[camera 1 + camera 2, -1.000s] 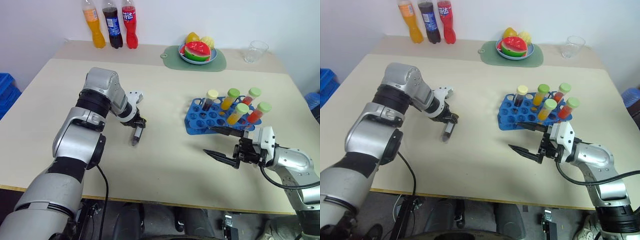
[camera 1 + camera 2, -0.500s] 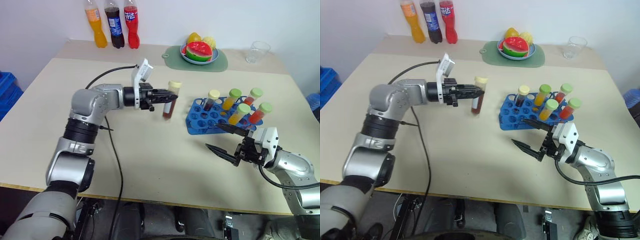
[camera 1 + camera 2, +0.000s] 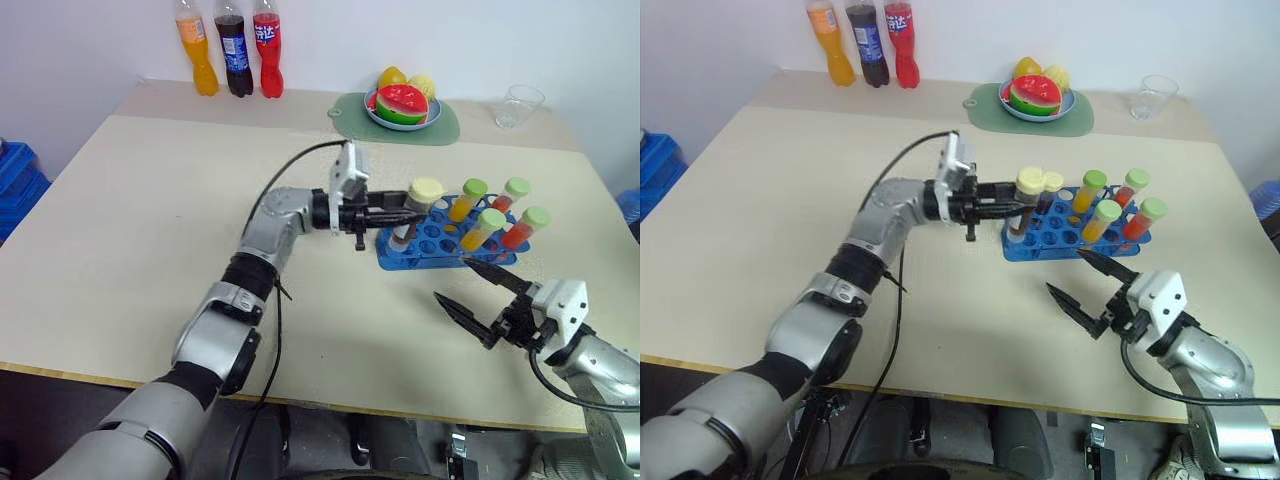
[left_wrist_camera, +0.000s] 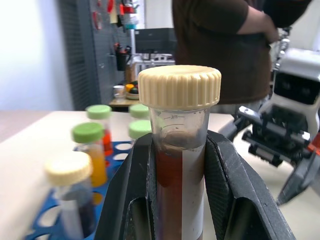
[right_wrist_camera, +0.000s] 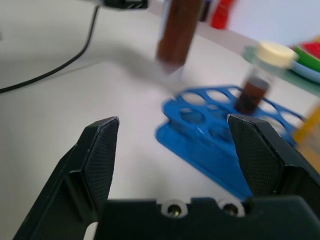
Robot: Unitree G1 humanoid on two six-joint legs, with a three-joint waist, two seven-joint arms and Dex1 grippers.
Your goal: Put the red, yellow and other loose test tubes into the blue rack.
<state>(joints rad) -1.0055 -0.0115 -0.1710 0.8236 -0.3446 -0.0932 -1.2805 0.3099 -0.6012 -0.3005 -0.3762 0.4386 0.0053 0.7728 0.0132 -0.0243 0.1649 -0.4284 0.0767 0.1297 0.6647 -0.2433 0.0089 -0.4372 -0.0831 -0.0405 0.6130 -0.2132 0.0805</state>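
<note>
Jaws of the left gripper [image 3: 402, 212] are clamped on a clear tube [image 4: 179, 165] with a ribbed cream cap and dark reddish-brown liquid, held upright over the near-left corner of the blue rack [image 3: 440, 245]. The right gripper [image 3: 480, 300] has its jaws spread wide and empty, hovering above bare table [image 3: 130, 220] just in front of the rack, with free room on all sides. A second ago the left gripper pointed down at the table well left of the rack; since then it has carried the tube across to the rack, while the right gripper drew slightly back. The rack is bright plastic with round holes; five capped tubes [image 3: 468, 200] stand in it. Bottles [image 3: 232, 48], a fruit plate [image 3: 398, 118] and a glass [image 3: 518, 104] line the far edge.
</note>
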